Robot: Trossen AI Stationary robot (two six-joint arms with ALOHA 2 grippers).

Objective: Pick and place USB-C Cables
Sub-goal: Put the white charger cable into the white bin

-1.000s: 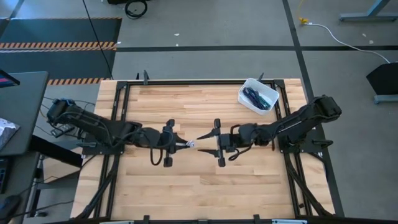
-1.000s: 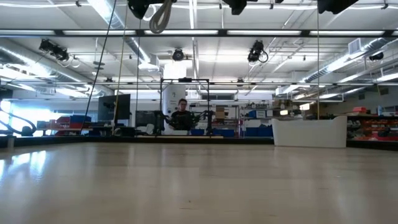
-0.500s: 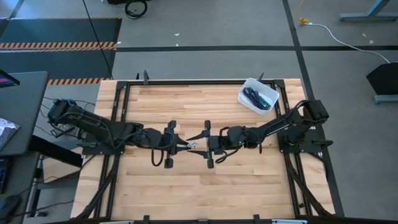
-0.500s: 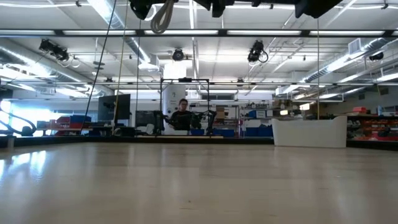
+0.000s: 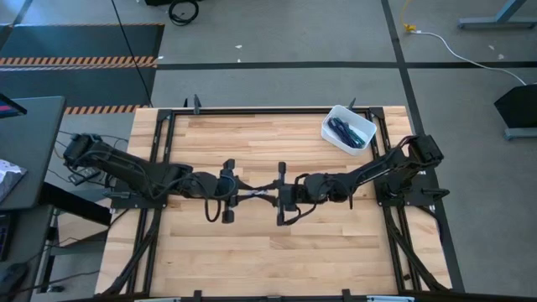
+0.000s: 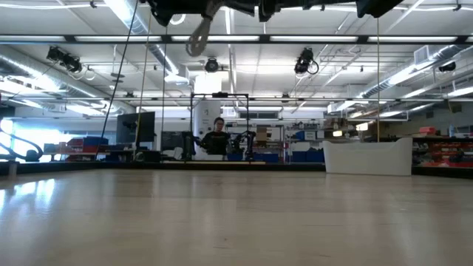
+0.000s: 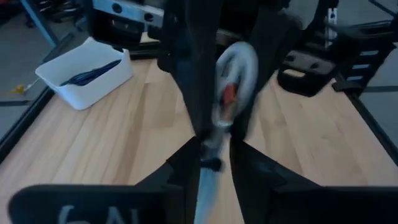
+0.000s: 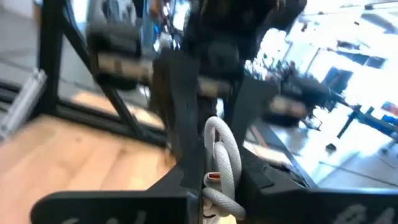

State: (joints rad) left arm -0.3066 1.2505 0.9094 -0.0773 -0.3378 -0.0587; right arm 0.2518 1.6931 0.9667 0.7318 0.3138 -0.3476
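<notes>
A silver-white coiled USB-C cable [image 8: 221, 149] is up in the air over the middle of the table, between my two grippers, which meet tip to tip. My right gripper [image 5: 268, 191] comes from the table's right and is shut on it. My left gripper [image 5: 249, 193] comes from the left. Its fingers stand slightly apart around the cable's near end [image 7: 210, 163]. In the low view the cable's loop [image 6: 199, 35] hangs below the arms. Other cables [image 5: 344, 130] lie in the white tray [image 5: 369, 136] at the far right. My right gripper pinches the coil's bundled strands [image 8: 217, 177] between its two fingers, coming in level from the table's right. The cable is lifted clear of the table, its loop sticking out past the fingertips. My left gripper's fingers flank the cable's other end; whether they touch it I cannot tell.
The wooden table top [image 5: 252, 260] lies bare under and around the arms. The white tray also shows in the left wrist view [image 7: 74, 93]. Black frame rails [image 5: 159, 126] run along the table's sides. A person sits far off in the room [image 6: 216, 137].
My right gripper has gone toward the table's left until it meets my left gripper, and has shut on the cable. My left gripper has stayed in place. The cable's hanging loop has swung and now tilts.
</notes>
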